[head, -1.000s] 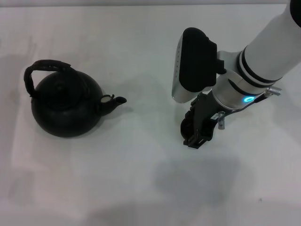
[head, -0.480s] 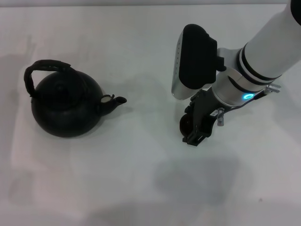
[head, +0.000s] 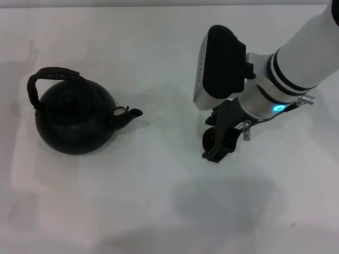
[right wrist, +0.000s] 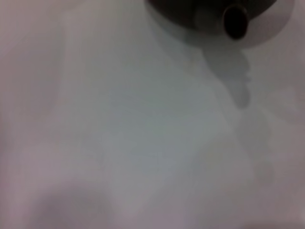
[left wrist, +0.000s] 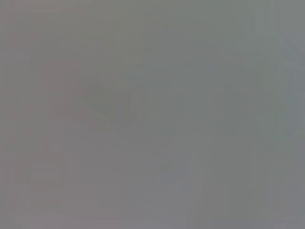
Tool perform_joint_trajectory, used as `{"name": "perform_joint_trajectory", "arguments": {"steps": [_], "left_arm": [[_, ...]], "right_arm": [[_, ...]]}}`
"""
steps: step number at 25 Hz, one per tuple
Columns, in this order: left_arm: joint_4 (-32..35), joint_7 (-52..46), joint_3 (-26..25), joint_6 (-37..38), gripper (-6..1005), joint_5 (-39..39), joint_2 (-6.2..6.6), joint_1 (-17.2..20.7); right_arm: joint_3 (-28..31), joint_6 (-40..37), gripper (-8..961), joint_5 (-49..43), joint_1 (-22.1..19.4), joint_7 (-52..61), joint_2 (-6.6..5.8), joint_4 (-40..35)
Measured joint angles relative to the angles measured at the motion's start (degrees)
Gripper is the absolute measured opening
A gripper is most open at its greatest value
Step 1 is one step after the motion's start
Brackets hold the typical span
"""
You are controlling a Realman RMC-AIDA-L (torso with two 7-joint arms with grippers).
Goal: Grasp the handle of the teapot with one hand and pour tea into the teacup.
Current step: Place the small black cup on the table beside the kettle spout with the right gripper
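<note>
Half the teacup [head: 208,140] seems hidden behind the right pincer [head: 216,151].

Table [head: 159,211]: bears all items.
Teapot [head: 74,121]: on the table's left side, upright, spout [head: 130,114] pointing right toward the cup; handle [head: 53,74] arched over its top.
Teacup [head: 210,141]: on the table, right of centre, well apart from the teapot, partly hidden by the right gripper [head: 217,151], which sits directly at it.

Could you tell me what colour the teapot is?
The teapot is matte black, clearest in the head view.
</note>
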Motion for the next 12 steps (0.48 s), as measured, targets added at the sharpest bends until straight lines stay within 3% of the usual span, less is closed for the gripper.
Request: {"name": "perform_joint_trajectory", "arguments": {"steps": [12], "left_arm": [[-0.04, 0.15, -0.06, 0.0, 887, -0.13, -0.06, 0.18]], "right_arm": [[3.58, -2.38, 849, 3.88, -1.7, -2.44, -0.07, -0.1]]}}
